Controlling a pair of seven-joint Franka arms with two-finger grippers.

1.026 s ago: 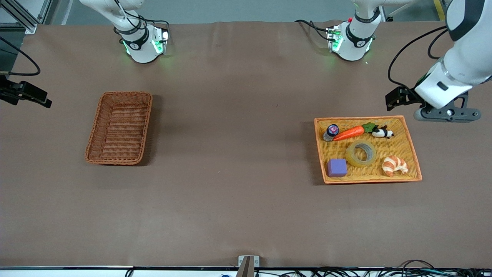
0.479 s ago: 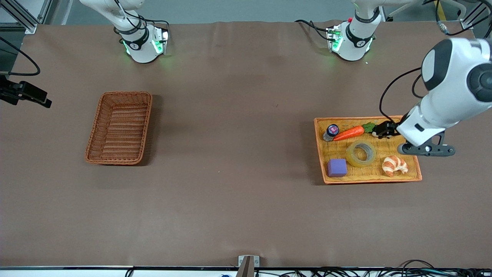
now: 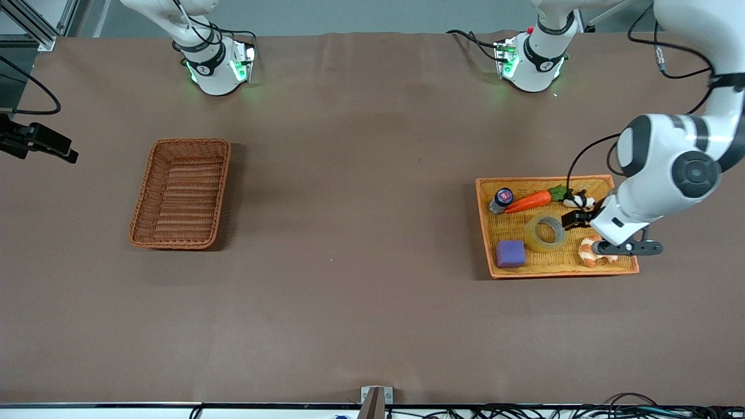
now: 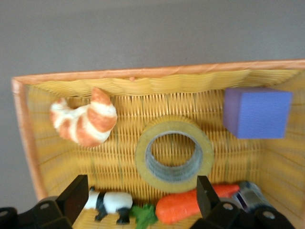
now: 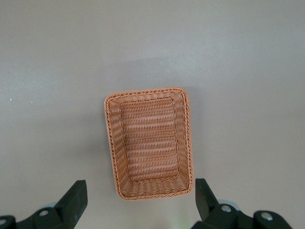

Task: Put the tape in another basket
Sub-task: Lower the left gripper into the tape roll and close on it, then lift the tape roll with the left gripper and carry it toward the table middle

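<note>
Left gripper (image 3: 573, 220) is hovering over the wide orange-yellow woven tray basket (image 3: 623, 205) with its jaws spread wide and holding nothing. Just beside it, the translucent yellowish ring-shaped roll of clear packing tape (image 3: 546, 231) is lying flat in the middle of that tray, hole facing up, as the left wrist view shows (image 4: 174, 153).

Judged from its form, the tape is light, stiff and smooth-sided. One finger inside the hole and one outside, pinching the ring wall, is looking like the most secure hold; gripping across the full outer width is risking slip.

Around the tape are lying a purple foam-like cube (image 3: 510, 254), a striped orange-and-white toy croissant (image 3: 586, 249), an orange plastic carrot with green leaves (image 3: 531, 200), a small black-and-white panda figure (image 3: 576, 199) and a small capped bottle (image 3: 501, 199). The arm is partly covering the croissant in the front view.

The narrow dark reddish-brown wicker basket (image 3: 181, 192) is standing well apart, toward the right arm's end of the counter. Right gripper (image 5: 138, 200) is waiting above it, jaws wide; in the front view it is cut off by the frame.
</note>
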